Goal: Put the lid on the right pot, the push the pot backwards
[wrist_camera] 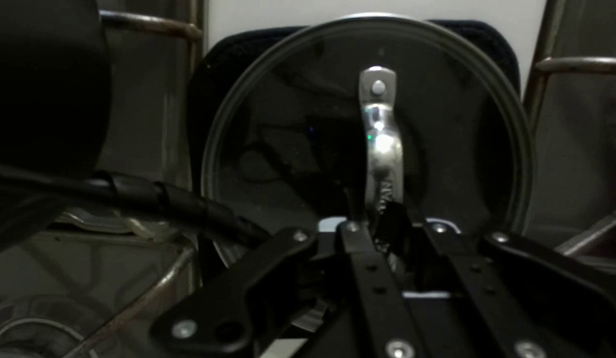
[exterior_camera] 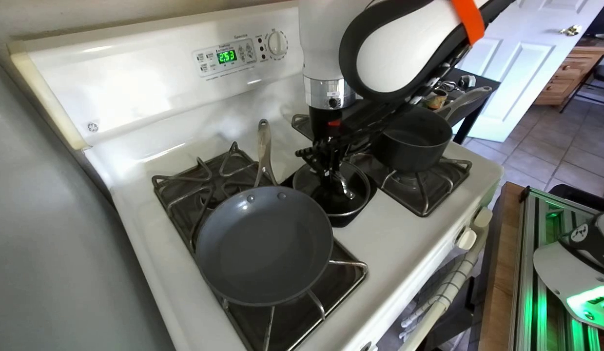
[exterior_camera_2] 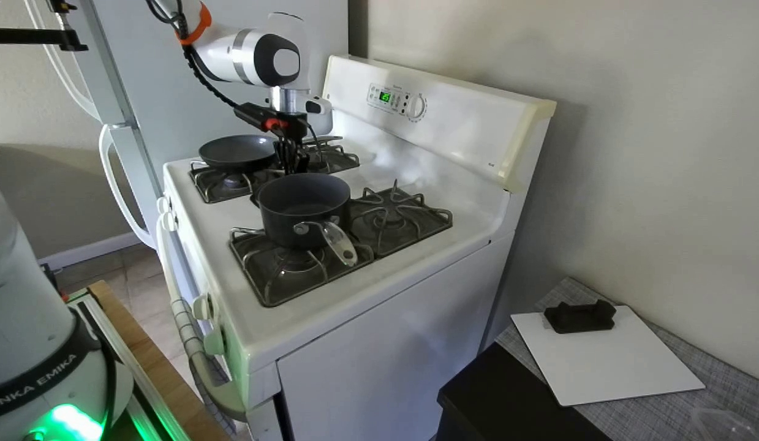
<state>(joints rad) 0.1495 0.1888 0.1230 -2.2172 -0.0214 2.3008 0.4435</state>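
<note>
The round glass lid (wrist_camera: 452, 149), with a metal rim and an arched silver handle (wrist_camera: 385, 149), lies flat between the two burner sets. An exterior view shows the lid (exterior_camera: 350, 178) too. My gripper (wrist_camera: 377, 219) points down over it, its fingers drawn together on the handle; the pinched part is mostly hidden. The right pot (exterior_camera: 409, 153), dark grey and straight-sided, stands uncovered on a front burner beside my gripper (exterior_camera: 337, 178). In an exterior view the pot (exterior_camera_2: 287, 220) blocks sight of the lid, and my gripper (exterior_camera_2: 291, 159) shows just behind it.
A wide grey frying pan (exterior_camera: 265, 248) sits on the opposite burner, its handle pointing backward. Under the lid is a dark pad (wrist_camera: 228, 59). Behind the pot lies a rear grate (exterior_camera_2: 388, 217); the stove's back panel (exterior_camera: 150, 83) rises beyond. The pot's handle (exterior_camera_2: 339, 242) sticks outward.
</note>
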